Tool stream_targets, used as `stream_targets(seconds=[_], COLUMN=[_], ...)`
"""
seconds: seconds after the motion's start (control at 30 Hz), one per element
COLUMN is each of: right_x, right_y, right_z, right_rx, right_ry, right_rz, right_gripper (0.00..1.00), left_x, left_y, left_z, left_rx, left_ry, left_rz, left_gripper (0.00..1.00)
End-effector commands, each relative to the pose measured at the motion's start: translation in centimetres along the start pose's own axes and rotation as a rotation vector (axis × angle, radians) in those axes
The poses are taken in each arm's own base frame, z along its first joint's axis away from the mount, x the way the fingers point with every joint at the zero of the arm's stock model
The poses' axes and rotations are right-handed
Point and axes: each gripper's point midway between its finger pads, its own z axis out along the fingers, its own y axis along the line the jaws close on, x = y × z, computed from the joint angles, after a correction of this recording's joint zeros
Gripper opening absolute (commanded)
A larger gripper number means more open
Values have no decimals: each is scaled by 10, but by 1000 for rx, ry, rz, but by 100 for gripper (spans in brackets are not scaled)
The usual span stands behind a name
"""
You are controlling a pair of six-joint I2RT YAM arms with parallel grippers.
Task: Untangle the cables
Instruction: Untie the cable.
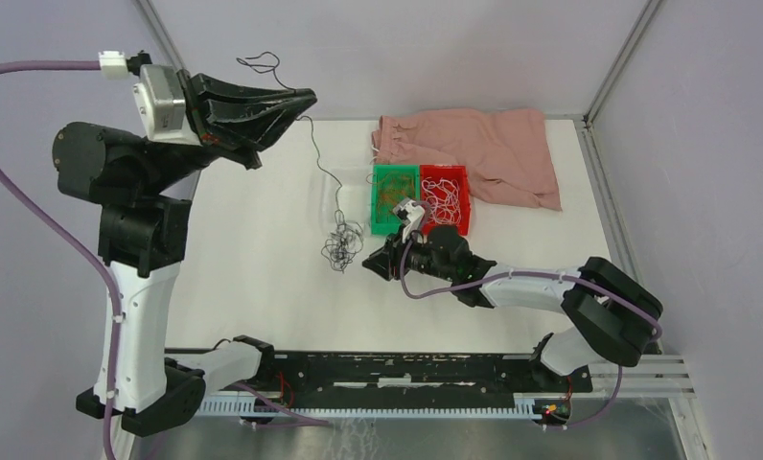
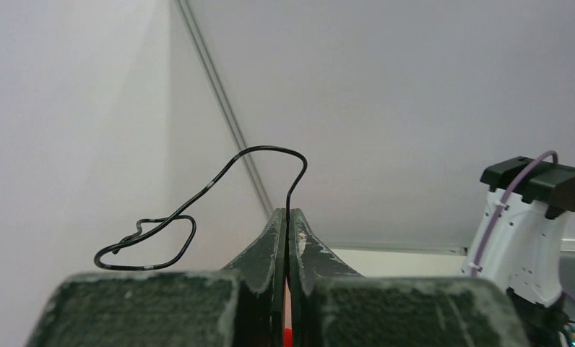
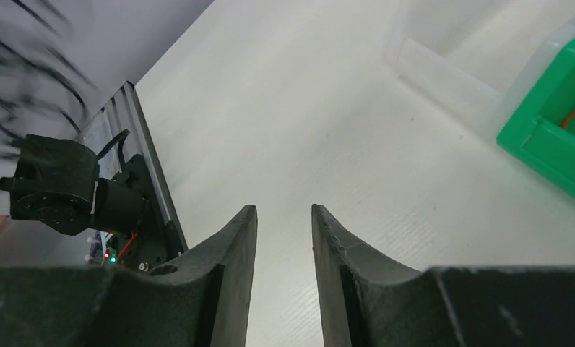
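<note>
A tangle of thin black cables [image 1: 339,249] hangs above the white table. One black cable [image 1: 317,158] rises from it to my left gripper [image 1: 306,100], which is held high above the table's far left. In the left wrist view that gripper [image 2: 288,214] is shut on this black cable [image 2: 266,149], whose free end curls out past the tips. My right gripper [image 1: 370,263] sits low just right of the tangle. Its jaws [image 3: 284,211] are open with only bare table between them. Blurred black strands [image 3: 24,65] show at the upper left of the right wrist view.
A green bin [image 1: 394,174] with orange-brown wires and a red bin [image 1: 444,173] with white wires stand side by side behind the right gripper. A pink cloth [image 1: 483,149] lies behind them. A clear tray [image 3: 443,72] sits left of the green bin [image 3: 552,144].
</note>
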Motion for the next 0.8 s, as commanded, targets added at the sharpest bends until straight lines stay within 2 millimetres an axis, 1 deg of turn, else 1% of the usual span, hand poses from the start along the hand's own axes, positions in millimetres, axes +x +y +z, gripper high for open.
stream_targets(seconds=[0.0,0.03,0.1,0.17,0.23,0.4,0.43,0.5,0.57,0.7,0.77], right_x=[-17,-23,-41,-64,-86,-142,-156,-172,-186,-204,-207], right_y=[8,12,22,37,53,102,111,123,131,153,157], right_z=[-14,-21,-36,-52,-66,-94,-98,-100,-95,-79,-68], right_rx=[10,8,5,-12,-43,-161,-182,-207,-227,-314,-329], right_ry=[-56,-72,-104,-141,-179,-273,-300,-325,-334,-346,-333], right_rz=[0,-7,-30,-62,-94,-185,-203,-232,-260,-284,-284], right_gripper=[43,46,51,58,64,70,71,72,72,72,72], left_x=[-26,-22,-9,2,18,44,48,53,58,61,63], left_y=[12,12,10,6,3,1,1,-1,-3,-7,-8], left_z=[-3,-4,-6,-10,-12,-16,-17,-16,-16,-16,-16], left_rx=[-79,-76,-71,-64,-54,-47,-44,-34,-20,-4,1], left_ry=[-31,-19,14,35,61,101,105,108,111,114,118], left_rz=[156,156,133,120,93,50,39,13,-17,-42,-49], left_gripper=[3,3,3,3,3,3,3,3,3,3,3])
